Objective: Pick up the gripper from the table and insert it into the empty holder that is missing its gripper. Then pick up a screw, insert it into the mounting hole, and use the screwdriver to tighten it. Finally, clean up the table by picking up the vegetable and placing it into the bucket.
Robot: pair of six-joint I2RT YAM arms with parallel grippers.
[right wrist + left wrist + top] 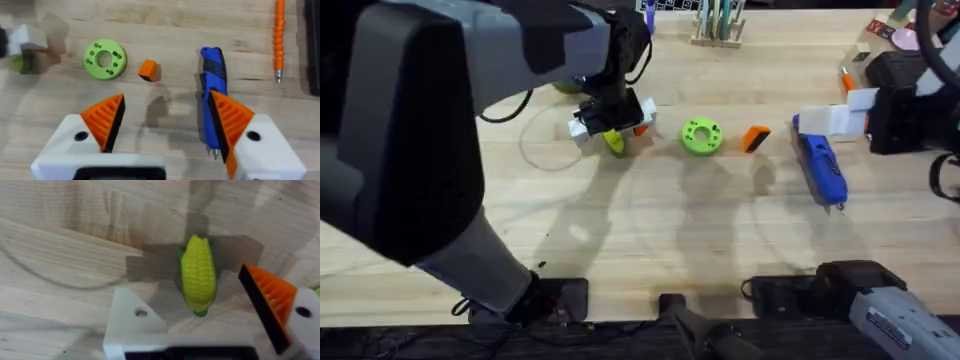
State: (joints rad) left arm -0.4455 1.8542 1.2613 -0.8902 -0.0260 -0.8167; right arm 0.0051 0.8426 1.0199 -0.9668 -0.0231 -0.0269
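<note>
The vegetable, a yellow toy corn cob (199, 275) with a green end, lies on the wooden table (620, 230). My left gripper (185, 287) is open around it, with a gap on each side. One jaw carries an orange ribbed finger (270, 297). The other jaw is the bare white holder (131, 317) with a mounting hole. The loose orange piece (755, 137) (148, 69) lies right of the green holed disc (701, 135). The blue screwdriver (823, 168) (212, 75) lies under my open right gripper (166, 100) (820, 120). The bucket is out of view.
A thin orange stick tool (279, 35) lies beyond the screwdriver near the right arm. A wooden rack (718, 25) stands at the table's back edge. The left arm's dark bulk (410, 130) covers the table's left side.
</note>
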